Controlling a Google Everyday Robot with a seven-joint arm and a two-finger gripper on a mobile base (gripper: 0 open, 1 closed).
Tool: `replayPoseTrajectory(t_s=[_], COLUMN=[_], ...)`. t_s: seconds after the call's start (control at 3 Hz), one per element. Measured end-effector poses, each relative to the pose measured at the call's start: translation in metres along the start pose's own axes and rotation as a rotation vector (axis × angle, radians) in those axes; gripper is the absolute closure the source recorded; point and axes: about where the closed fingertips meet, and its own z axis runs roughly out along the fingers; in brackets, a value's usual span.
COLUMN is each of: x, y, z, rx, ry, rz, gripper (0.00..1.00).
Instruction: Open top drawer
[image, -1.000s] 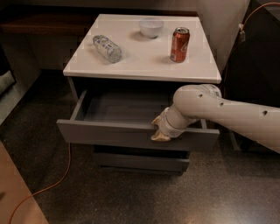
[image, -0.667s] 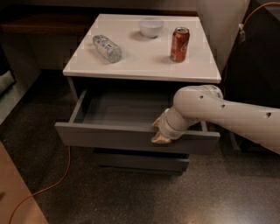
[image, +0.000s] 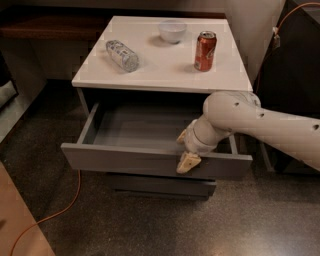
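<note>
The top drawer (image: 125, 161) is a grey handleless drawer under the white tabletop. It stands pulled far out, and its shallow grey box is empty. My gripper (image: 184, 152) is at the right part of the drawer's front panel. One tan finger (image: 182, 136) is inside the box and the other finger (image: 188, 163) is on the outer face, so the gripper is open over the panel's top edge. My white arm reaches in from the right.
On the white tabletop (image: 160, 70) lie a clear plastic bottle (image: 122, 54) on its side, a white bowl (image: 172, 30) and a red soda can (image: 205, 50). A lower grey drawer (image: 160, 186) sits shut below. An orange cable (image: 60, 212) crosses the floor at left. A dark cabinet (image: 292, 70) stands at right.
The drawer has slid a little further out towards the camera, and my gripper has moved with its front panel.
</note>
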Motion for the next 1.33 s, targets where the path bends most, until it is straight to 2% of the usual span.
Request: replayPoseTrajectory(t_s=[0.33,0.67,1.0,1.33], x=[-0.012,-0.021,-0.022,-0.022], y=[-0.016,-0.042,-0.064,-0.081], z=[-0.026,-0.046,-0.050,-0.044], rx=[-0.039,-0.090,-0.131,-0.162], ry=[-0.022,-0.030,-0.041,-0.052], rz=[-0.034,-0.059,-0.052,-0.038], gripper=[0.00,0.00,0.12,0.35])
